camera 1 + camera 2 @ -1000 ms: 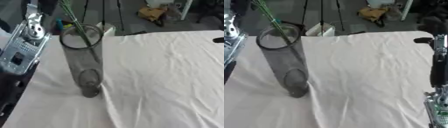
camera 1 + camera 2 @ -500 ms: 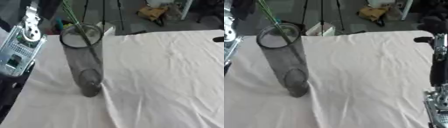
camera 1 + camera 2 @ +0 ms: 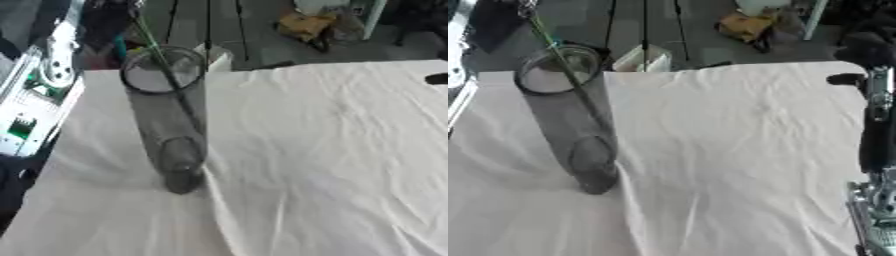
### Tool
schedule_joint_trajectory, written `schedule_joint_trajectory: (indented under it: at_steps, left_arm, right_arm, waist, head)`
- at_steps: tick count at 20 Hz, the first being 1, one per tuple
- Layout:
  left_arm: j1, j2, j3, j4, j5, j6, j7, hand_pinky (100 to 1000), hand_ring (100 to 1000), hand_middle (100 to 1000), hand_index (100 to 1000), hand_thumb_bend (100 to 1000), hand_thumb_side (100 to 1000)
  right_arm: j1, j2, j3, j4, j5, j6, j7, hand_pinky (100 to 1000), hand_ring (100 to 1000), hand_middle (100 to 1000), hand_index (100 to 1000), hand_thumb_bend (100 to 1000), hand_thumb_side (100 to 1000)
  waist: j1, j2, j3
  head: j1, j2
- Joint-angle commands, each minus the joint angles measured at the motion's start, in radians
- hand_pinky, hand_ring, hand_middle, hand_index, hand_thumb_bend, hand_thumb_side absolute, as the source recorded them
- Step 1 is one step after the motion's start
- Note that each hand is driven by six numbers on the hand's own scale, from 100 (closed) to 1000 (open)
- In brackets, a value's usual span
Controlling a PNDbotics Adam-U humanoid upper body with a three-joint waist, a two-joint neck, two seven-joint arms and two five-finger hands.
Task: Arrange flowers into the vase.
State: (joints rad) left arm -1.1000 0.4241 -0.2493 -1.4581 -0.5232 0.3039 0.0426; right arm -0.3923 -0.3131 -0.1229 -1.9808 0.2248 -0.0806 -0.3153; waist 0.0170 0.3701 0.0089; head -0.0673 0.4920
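Since the earlier frames the left arm [image 3: 39,95] has slid downward along the left edge, while the vase has kept its place on the cloth. From the left eye, the tall smoky glass vase [image 3: 166,120] stands upright near the table's left side, on the white cloth [image 3: 332,150], its rim close to the cloth's far edge. A green stem [image 3: 162,60] leans through the mouth, running down inside to the base and rising up past the rim toward the top of the view. To the right of the vase the wrinkled cloth lies broad and bare as far as the right edge. The left hand shows here at the upper left, with the silver arm casing. From the right eye, the right arm [image 3: 877,150] runs down the right border, past the cloth's far right corner; whether its fingers are apart or together cannot be told. A white box [image 3: 645,59] sits on the floor just beyond the far edge.
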Motion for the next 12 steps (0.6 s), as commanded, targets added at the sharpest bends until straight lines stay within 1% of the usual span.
schedule_joint_trajectory:
  at_steps: [1, 8, 11, 12]
  left_arm:
    - [-0.014, 0.033, 0.002, -0.020, -0.033, 0.004, -0.040, 269, 511, 520, 494, 100, 834]
    - [-0.013, 0.041, 0.004, -0.109, -0.023, 0.005, -0.057, 244, 490, 492, 469, 100, 823]
    - [-0.009, 0.047, 0.000, -0.149, -0.004, 0.006, -0.046, 206, 459, 442, 457, 100, 808]
    - [-0.006, 0.049, 0.001, -0.161, 0.008, 0.007, -0.036, 179, 435, 414, 452, 100, 802]
  right_arm:
    - [-0.003, -0.010, -0.007, -0.019, -0.003, 0.002, -0.002, 593, 764, 621, 763, 100, 1000]
    - [-0.001, -0.009, -0.008, -0.019, -0.003, 0.006, -0.002, 593, 764, 621, 764, 100, 1000]
    - [0.000, -0.007, -0.008, -0.019, -0.003, 0.008, -0.003, 594, 764, 621, 764, 100, 1000]
    - [0.000, -0.007, -0.009, -0.019, -0.003, 0.009, -0.004, 593, 764, 621, 764, 100, 1000]
  waist:
    - [-0.013, -0.024, 0.002]
    - [-0.012, -0.027, 0.003]
    - [-0.010, -0.028, 0.005]
    - [-0.010, -0.029, 0.005]
  head:
    - [-0.001, 0.002]
    - [-0.002, 0.002]
    - [-0.004, 0.002]
    - [-0.003, 0.002]
